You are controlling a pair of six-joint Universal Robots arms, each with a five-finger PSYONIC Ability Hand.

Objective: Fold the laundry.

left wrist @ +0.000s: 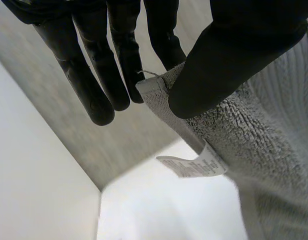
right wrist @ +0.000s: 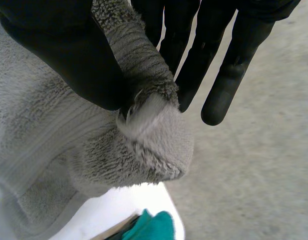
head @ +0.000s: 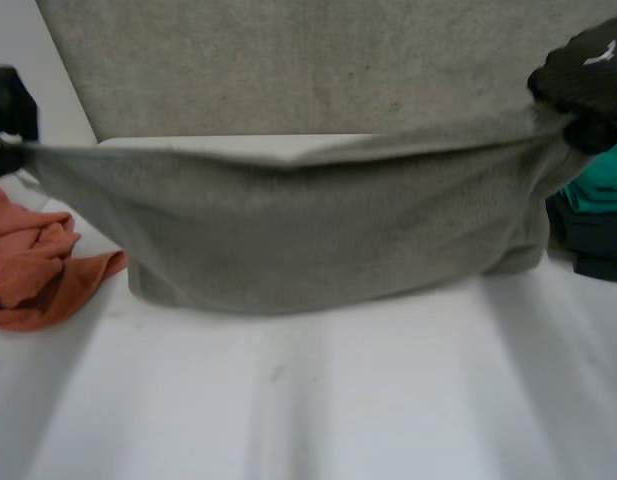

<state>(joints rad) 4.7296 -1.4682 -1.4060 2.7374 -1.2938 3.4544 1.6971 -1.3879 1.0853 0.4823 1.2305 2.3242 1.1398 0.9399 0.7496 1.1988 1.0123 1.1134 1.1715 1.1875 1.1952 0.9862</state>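
- Grey terry towel (head: 318,230) is held up by its two top corners and stretched wide between the hands; its upper edge sags slightly in the middle, and its lower part hangs loose above the white table (head: 318,410).
- One corner, just above a small white label (left wrist: 193,165), is pinched by the left hand (head: 10,105) between thumb and fingers (left wrist: 89,85); the free fingers are straight and slightly spread.
- The opposite corner is pinched likewise by the right hand (head: 583,85), thumb against fingers (right wrist: 228,85); a wad of pile bulges below the grip.
- For a clean fold, both corners are best held level and drawn apart so that the sag is taken out; neither pinch should be loosened before the edges are matched.
- An orange cloth (head: 38,265) lies crumpled near the towel's left end; a teal and dark pile (head: 600,210) sits just beside its right end; both should be cleared, lest they be dragged.
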